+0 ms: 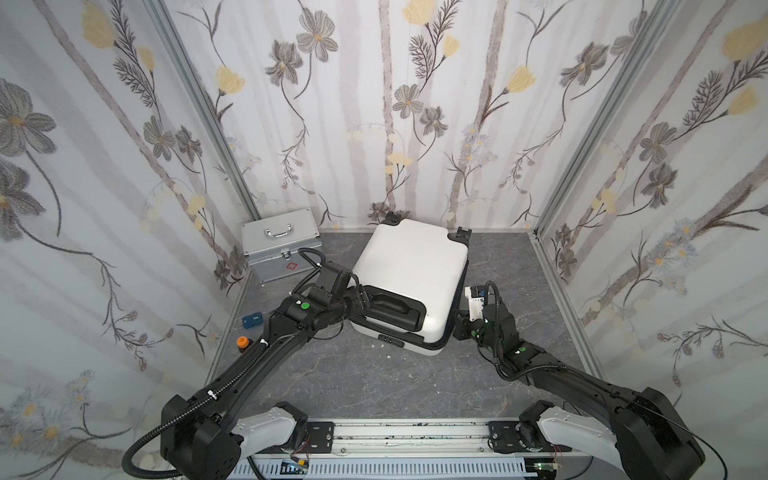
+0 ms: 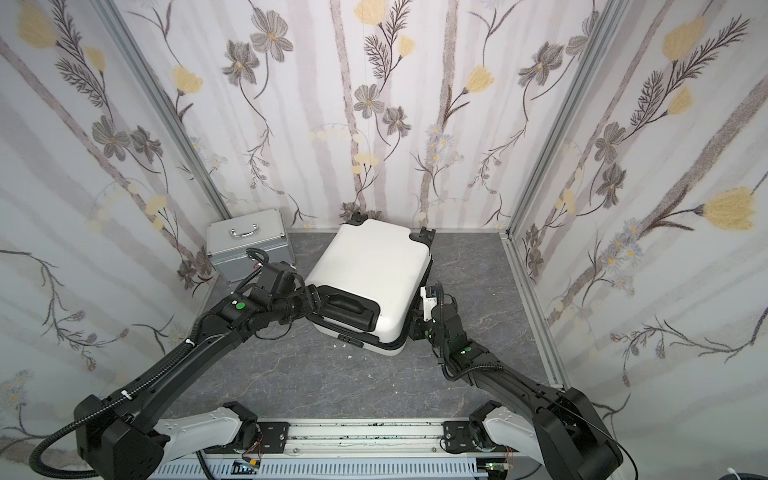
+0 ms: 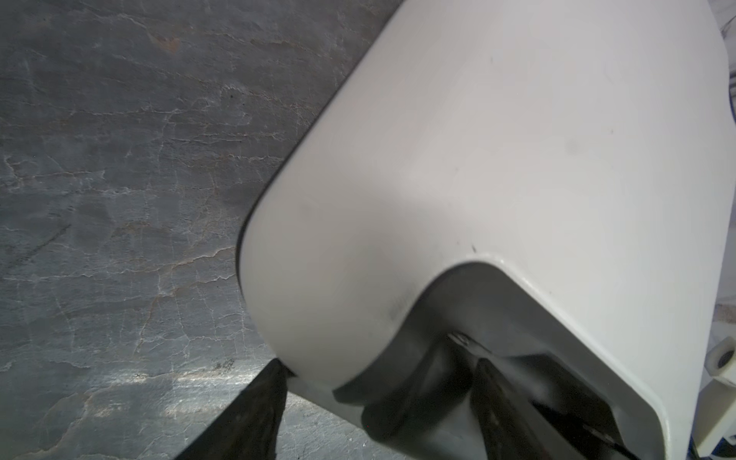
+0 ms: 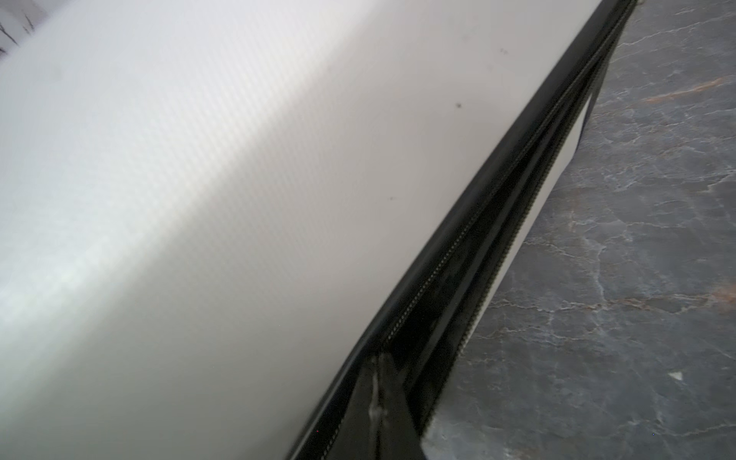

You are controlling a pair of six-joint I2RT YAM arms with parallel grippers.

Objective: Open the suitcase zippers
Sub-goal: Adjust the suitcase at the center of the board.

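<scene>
The grey marbled desk (image 1: 374, 382) carries everything. The suitcase (image 1: 415, 266) lies flat at its middle toward the back wall, black wheels (image 1: 390, 218) at the far end and the black handle recess (image 1: 392, 309) facing the robot. The silver metal case (image 1: 278, 245) stands in the back corner on the robot's left, just beside the suitcase but apart from it.

The left arm (image 1: 257, 357) reaches to the suitcase's near left corner. In the left wrist view the left pincer (image 3: 378, 364) has its jaws wide apart across that corner of the shell, one finger (image 3: 255, 414) outside and one in the recess, both against the shell, so it looks clamped on it. The right arm (image 1: 582, 374) comes to the suitcase's right side; its right pincer (image 4: 378, 370) is pressed together on a thin pale tab at the seam.

Along that side the zippers (image 4: 458, 255) are parted, two rows of teeth with a dark gap between them. A small blue box (image 1: 252, 320) and an orange-capped bottle (image 1: 244, 344) sit by the left wall.
</scene>
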